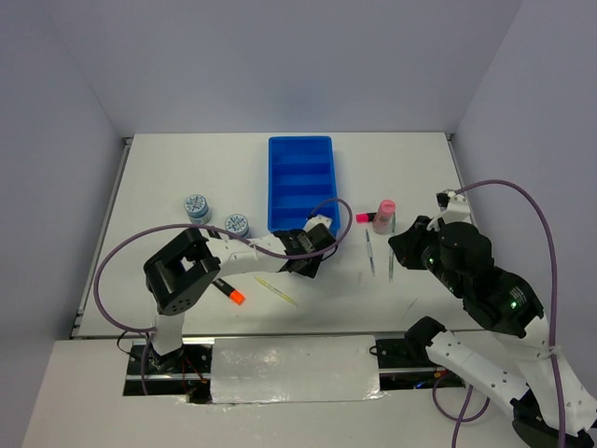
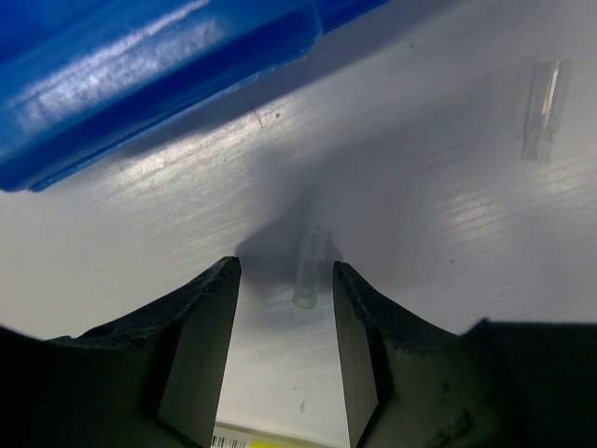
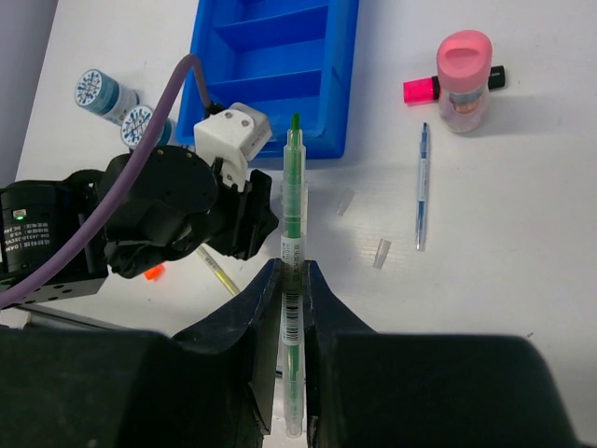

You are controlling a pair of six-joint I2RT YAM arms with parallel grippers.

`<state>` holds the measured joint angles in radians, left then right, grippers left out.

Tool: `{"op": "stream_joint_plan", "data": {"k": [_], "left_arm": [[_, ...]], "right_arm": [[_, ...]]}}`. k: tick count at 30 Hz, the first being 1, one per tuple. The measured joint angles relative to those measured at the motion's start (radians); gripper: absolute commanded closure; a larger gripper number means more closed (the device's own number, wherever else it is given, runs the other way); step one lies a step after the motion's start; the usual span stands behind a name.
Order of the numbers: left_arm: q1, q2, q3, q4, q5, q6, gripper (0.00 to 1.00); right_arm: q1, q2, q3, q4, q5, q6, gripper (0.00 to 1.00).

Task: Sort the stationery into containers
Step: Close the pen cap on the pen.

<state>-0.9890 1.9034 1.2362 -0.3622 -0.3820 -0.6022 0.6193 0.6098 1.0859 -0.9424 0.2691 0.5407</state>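
Tubs (image 1: 197,206) two, tray (image 1: 272,187) one, clear caps (image 3: 381,253) seemingly three, green pen (image 3: 293,243) one

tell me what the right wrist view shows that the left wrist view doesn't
Only the right wrist view: the right claw shut on a green pen, two round tubs, the pink-capped cylinder, a pink-ended marker and a thin blue pen.
Only the left wrist view: the left claw open, its fingers either side of a small clear tube that lies on the table, not touching it.
Both: the blue tray and the table.
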Motion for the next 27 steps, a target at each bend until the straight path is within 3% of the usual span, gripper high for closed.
{"op": "stream_joint_plan", "data": {"k": [6, 12, 14, 16, 18, 21, 27], "left_arm": [[0.0, 0.005, -0.006, 0.033, 0.019, -0.001, 0.48], [0.0, 0.005, -0.014, 0.06, 0.032, -0.003, 0.6], [0.0, 0.005, -0.019, 0.071, 0.035, -0.005, 0.66], [0.0, 0.005, -0.024, 0.086, 0.038, -0.005, 0.84], [0.0, 0.004, -0.026, 0.093, 0.04, -0.005, 0.95], [-0.003, 0.001, -0.026, 0.092, 0.04, -0.006, 1.0], [-0.009, -0.051, -0.03, 0.003, 0.04, -0.008, 1.0]], "right_arm": [[0.0, 0.0, -0.007, 0.006, -0.004, 0.0, 1.0], [0.0, 0.0, -0.015, 0.007, -0.016, 0.0, 1.0], [0.0, 0.0, -0.015, 0.007, -0.019, 0.0, 1.0], [0.0, 0.0, -0.015, 0.008, -0.022, 0.0, 1.0], [0.0, 0.0, -0.017, 0.012, -0.026, 0.0, 1.0], [0.0, -0.001, -0.032, 0.026, -0.038, -0.002, 1.0], [0.0, -0.021, -0.088, 0.079, -0.103, -0.021, 1.0]]}}
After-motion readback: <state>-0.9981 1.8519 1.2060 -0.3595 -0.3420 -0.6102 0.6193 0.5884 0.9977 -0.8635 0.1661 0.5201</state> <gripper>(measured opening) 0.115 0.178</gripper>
